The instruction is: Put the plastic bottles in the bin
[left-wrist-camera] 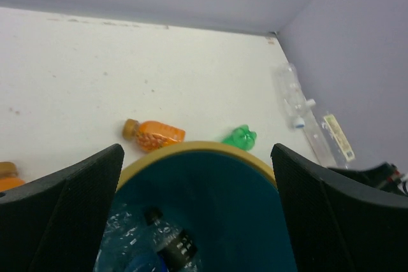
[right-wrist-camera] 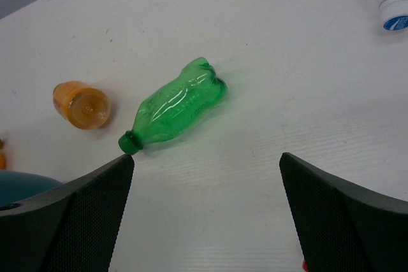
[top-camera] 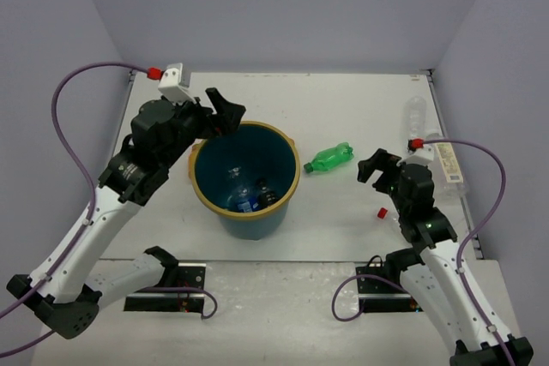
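Teal bin (top-camera: 257, 219), tan rim, near the centre of a white table (top-camera: 343, 100).

Top view:
- Inside the bin, at the bottom: a blue-labelled bottle (top-camera: 244, 201) and a dark-labelled bottle (top-camera: 267, 193).
- Green bottle (top-camera: 330, 158) on its side, just right of the bin, not touching it.
- Two clear bottles (top-camera: 415, 116) along the table's right edge.
- Red-capped clear bottle on the table, nearside of the right gripper (top-camera: 375, 165).
- Right gripper near the green bottle, apart from it.
- Left gripper (top-camera: 225, 114) above the bin's far-left rim.

Left wrist view: jaws spread wide, nothing between them, the bin's mouth below. Orange bottle (left-wrist-camera: 156, 135) lying just beyond the rim.

Right wrist view: jaws spread wide, empty. Green bottle on the table ahead, orange bottle to its left.
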You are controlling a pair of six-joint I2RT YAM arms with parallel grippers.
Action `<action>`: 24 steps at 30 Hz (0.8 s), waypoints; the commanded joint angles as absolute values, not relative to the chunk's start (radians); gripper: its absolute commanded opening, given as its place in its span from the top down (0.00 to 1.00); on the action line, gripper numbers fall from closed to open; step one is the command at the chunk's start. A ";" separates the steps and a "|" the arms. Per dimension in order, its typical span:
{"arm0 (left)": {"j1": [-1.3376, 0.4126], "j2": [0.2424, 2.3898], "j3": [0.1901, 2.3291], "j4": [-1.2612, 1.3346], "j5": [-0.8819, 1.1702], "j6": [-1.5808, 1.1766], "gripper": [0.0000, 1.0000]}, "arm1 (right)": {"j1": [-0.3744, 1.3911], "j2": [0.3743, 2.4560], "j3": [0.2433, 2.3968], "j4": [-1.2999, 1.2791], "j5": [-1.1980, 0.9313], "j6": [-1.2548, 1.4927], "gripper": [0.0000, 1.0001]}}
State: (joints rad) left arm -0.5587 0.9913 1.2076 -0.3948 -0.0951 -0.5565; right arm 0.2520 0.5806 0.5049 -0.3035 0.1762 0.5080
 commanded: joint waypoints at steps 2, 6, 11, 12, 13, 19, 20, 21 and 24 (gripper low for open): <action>-0.559 0.981 1.345 -0.462 -0.371 -0.584 0.00 | 0.249 0.542 0.501 -0.297 0.215 0.497 0.01; -0.544 1.005 1.415 -0.543 -0.530 -0.608 0.00 | 0.249 0.549 0.495 -0.295 0.199 0.499 0.01; -0.367 1.066 1.395 -0.596 -0.396 -0.619 0.00 | 0.249 0.569 0.490 -0.295 0.193 0.498 0.01; -0.300 1.075 1.368 -0.590 -0.344 -0.619 0.00 | 0.249 0.570 0.489 -0.296 0.194 0.497 0.01; -0.250 1.084 1.343 -0.582 -0.308 -0.622 0.00 | 0.249 0.571 0.488 -0.295 0.194 0.497 0.01; -0.103 1.188 1.171 -0.534 -0.185 -0.643 0.00 | 0.249 0.565 0.485 -0.295 0.199 0.489 0.01; -0.086 1.199 1.135 -0.523 -0.152 -0.642 0.00 | 0.249 0.565 0.484 -0.295 0.201 0.489 0.01; -0.069 1.210 1.099 -0.512 -0.119 -0.641 0.00 | 0.249 0.565 0.483 -0.295 0.202 0.489 0.01; -0.058 1.252 1.004 -0.412 -0.063 -0.626 0.00 | 0.249 0.572 0.487 -0.295 0.202 0.486 0.01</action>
State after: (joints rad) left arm -0.0876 1.2314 1.0960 -0.5211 -0.1931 -0.6280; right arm 0.2520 0.5690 0.4870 -0.3045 0.1917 0.5010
